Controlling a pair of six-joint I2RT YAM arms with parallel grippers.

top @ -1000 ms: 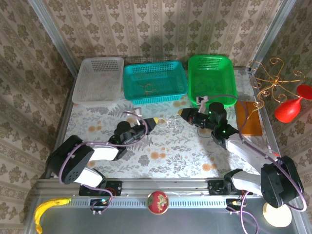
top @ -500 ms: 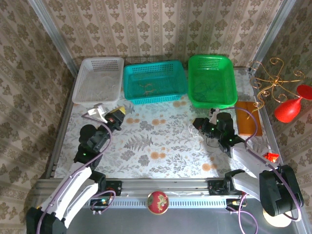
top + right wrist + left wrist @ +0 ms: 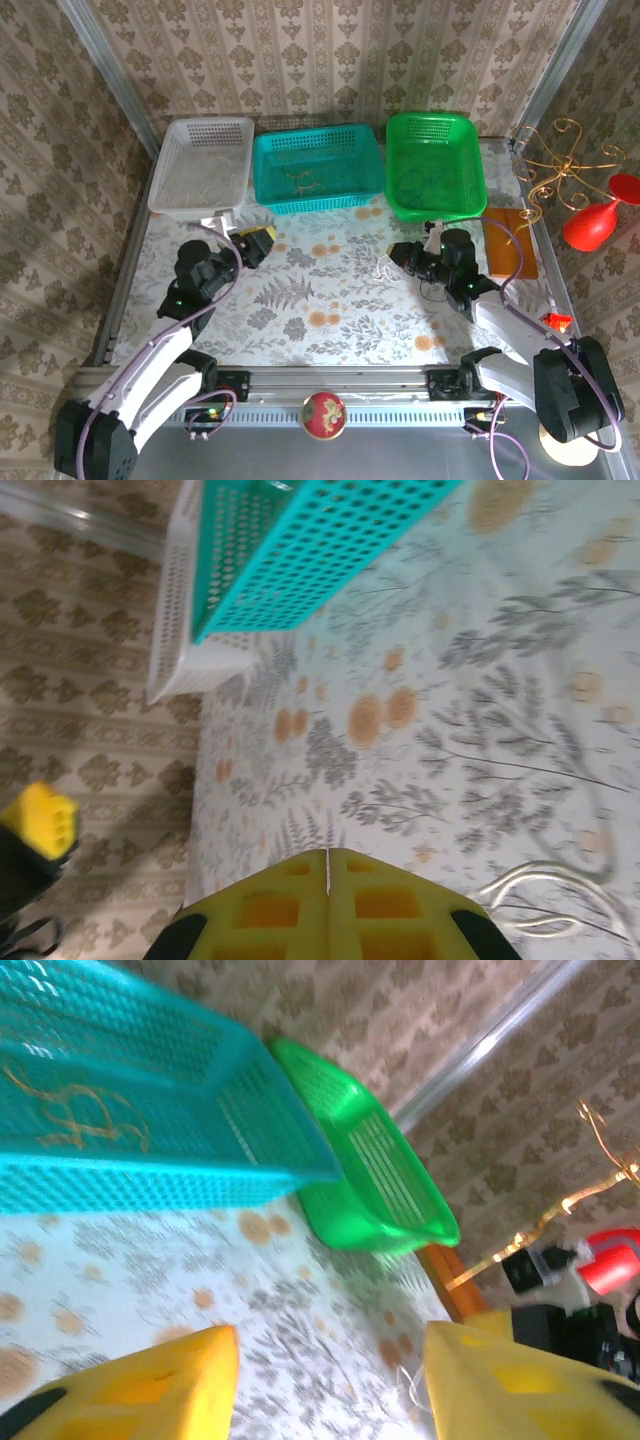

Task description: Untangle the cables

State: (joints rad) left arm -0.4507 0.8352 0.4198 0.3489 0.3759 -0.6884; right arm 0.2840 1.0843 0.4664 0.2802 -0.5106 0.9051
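Three baskets [image 3: 318, 200] stand behind; one whitish cable [image 3: 385, 268] hangs from right claw [image 3: 396, 252].

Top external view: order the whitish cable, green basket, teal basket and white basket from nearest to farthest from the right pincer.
1. the whitish cable, hanging from the right pincer
2. the green basket, just behind it
3. the teal basket, far middle
4. the white basket, far left

There are a whitish cable [image 3: 384, 268], floral tablecloth [image 3: 330, 295], white basket [image 3: 196, 207], teal basket [image 3: 320, 200], green basket [image 3: 440, 210].
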